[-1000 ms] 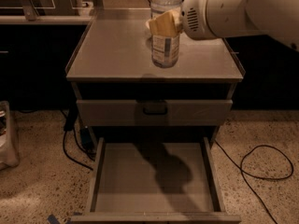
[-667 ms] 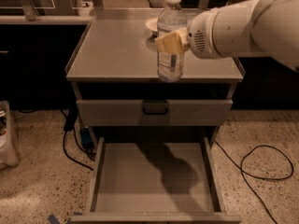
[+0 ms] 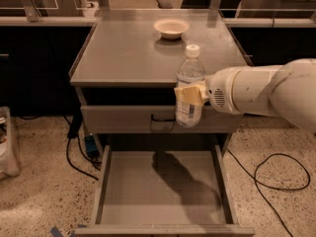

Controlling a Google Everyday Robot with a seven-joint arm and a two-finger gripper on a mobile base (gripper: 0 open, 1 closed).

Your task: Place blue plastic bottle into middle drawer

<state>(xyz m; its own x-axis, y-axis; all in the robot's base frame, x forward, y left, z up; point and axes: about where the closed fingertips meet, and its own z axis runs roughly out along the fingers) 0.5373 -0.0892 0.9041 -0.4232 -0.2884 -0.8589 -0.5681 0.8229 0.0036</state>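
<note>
Blue plastic bottle (image 3: pixel 190 73): upright with its white cap on top, held in the air in front of the cabinet, above the back part of the open drawer.
Gripper (image 3: pixel 187 97): closed around the bottle's labelled middle, reaching in from the right.
Middle drawer (image 3: pixel 128 191): pulled out low at the front, a shadow on its grey floor.
White bowl (image 3: pixel 171 27): on the surface (image 3: pixel 123 53), near its back edge, well apart from the bottle.
Drawer front (image 3: pixel 118 118): shut, its black handle just left of the bottle's base.

Gripper (image 3: pixel 189 99) and bottle (image 3: pixel 190 72) — above the drawer (image 3: pixel 148 194)
</note>
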